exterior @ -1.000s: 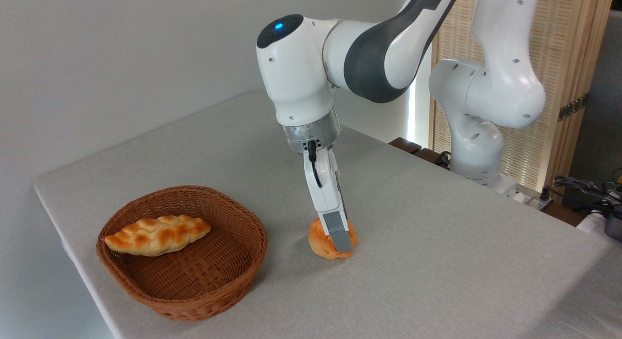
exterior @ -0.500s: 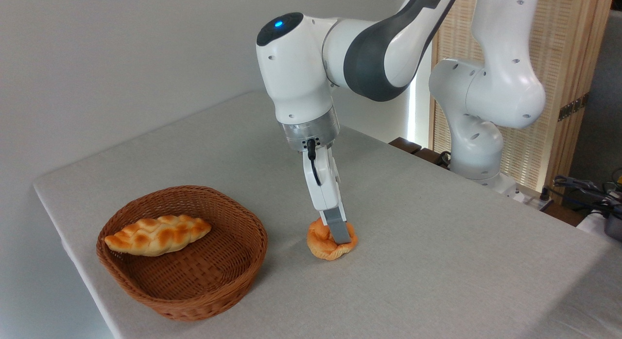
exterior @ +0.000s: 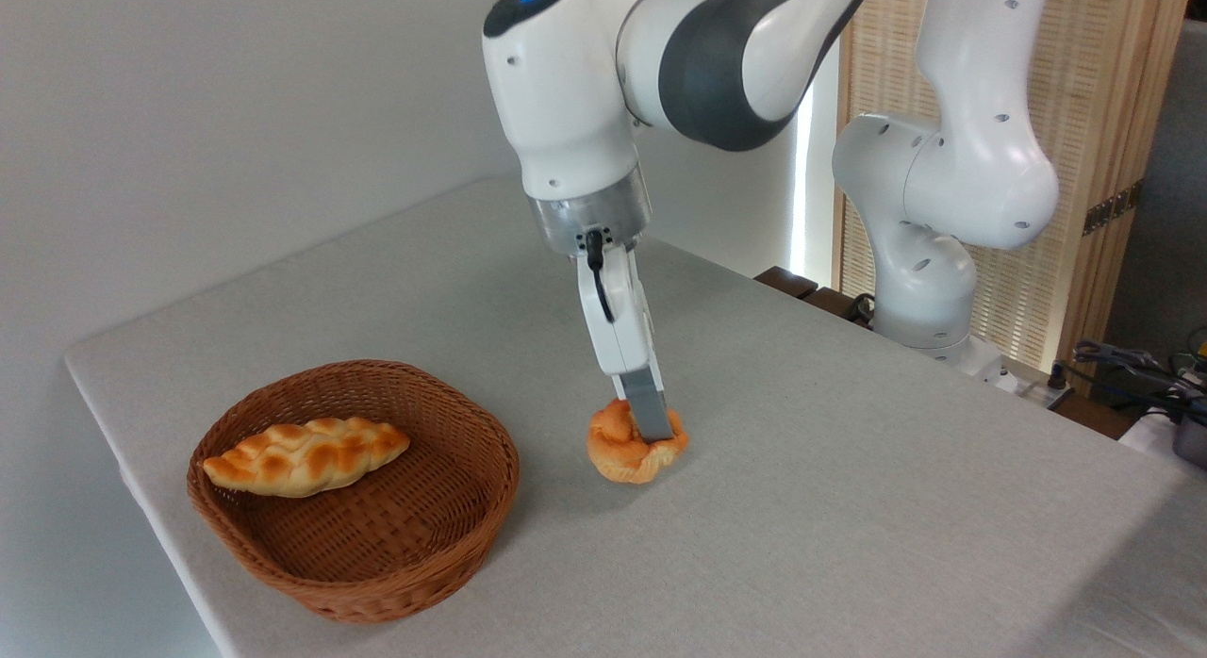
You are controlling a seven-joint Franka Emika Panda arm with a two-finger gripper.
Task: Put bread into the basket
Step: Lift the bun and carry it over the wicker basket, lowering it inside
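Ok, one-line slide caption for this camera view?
Gripper pinches the bun beside the basket holding a braided loaf.

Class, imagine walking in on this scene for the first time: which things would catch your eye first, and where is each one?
The big white robot arm dominates the upper middle, reaching down from the right. Its gripper is pinched on a small orange bun at mid-table, which looks squashed and just clear of the cloth. At lower left a brown wicker basket holds a braided loaf.
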